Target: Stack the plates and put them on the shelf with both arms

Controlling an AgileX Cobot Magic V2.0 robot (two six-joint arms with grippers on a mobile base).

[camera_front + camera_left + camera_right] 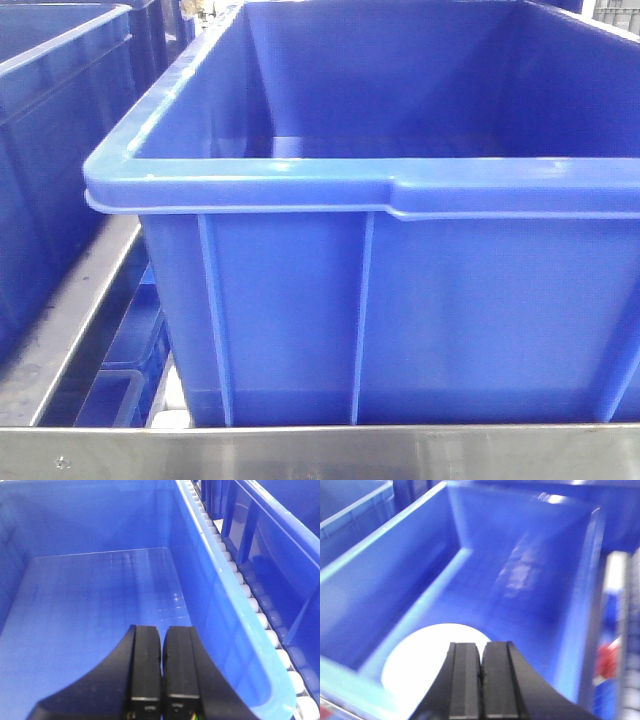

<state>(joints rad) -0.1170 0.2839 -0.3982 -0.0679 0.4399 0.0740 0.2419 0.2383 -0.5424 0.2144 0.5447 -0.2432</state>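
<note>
One pale white plate (422, 655) lies on the floor of a blue crate (530, 555), at its near left corner; it is blurred and I cannot tell whether it is one plate or two stacked. My right gripper (481, 644) hangs above the plate's right edge, jaws shut together with nothing between them. My left gripper (162, 627) is shut and empty over the bare floor of a blue crate (100, 595). The front view shows a large blue crate (400, 300) on the steel shelf rail (300, 452); no gripper or plate shows there.
Another blue crate (50, 150) stands to the left on the shelf. In the left wrist view a row of white rollers (235, 572) runs beside the crate rim, with a neighbouring crate (280, 540) beyond. A red object (606, 660) shows at the right.
</note>
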